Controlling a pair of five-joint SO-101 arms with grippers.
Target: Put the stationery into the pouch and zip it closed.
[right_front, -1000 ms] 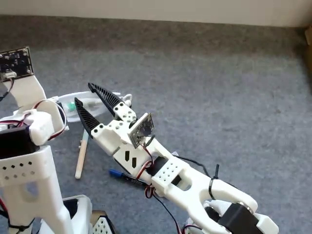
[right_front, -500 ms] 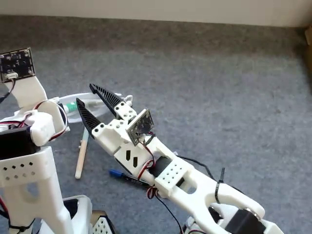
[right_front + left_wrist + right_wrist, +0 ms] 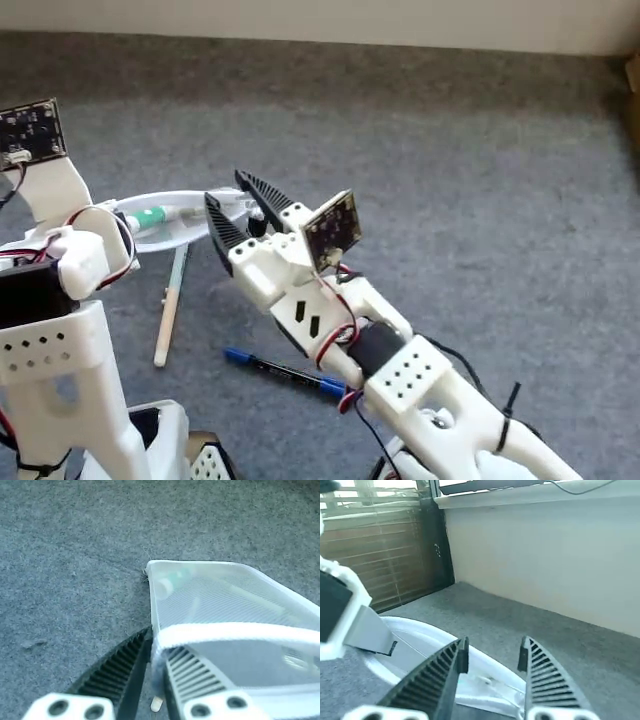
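Pouch (image 3: 190, 212), white mesh, one: held up above the grey desk (image 3: 480, 170) by the left gripper, with its rim standing raised in the left wrist view.

Left gripper (image 3: 150, 645): I am reading this as closed, pinching the pouch's white rim between its jaws.

Right gripper (image 3: 226, 188): hanging with jaws spread apart over the end of the pouch away from the left arm, gripping nothing that I can make out.

Green-and-white item (image 3: 150, 217): sitting inside the pouch.

Pale wooden stick (image 3: 170, 305): lying on the desk below the pouch, outside it.

Blue-capped black pen (image 3: 280, 370): lying on the desk nearer the arm bases, one end passing under the right arm.
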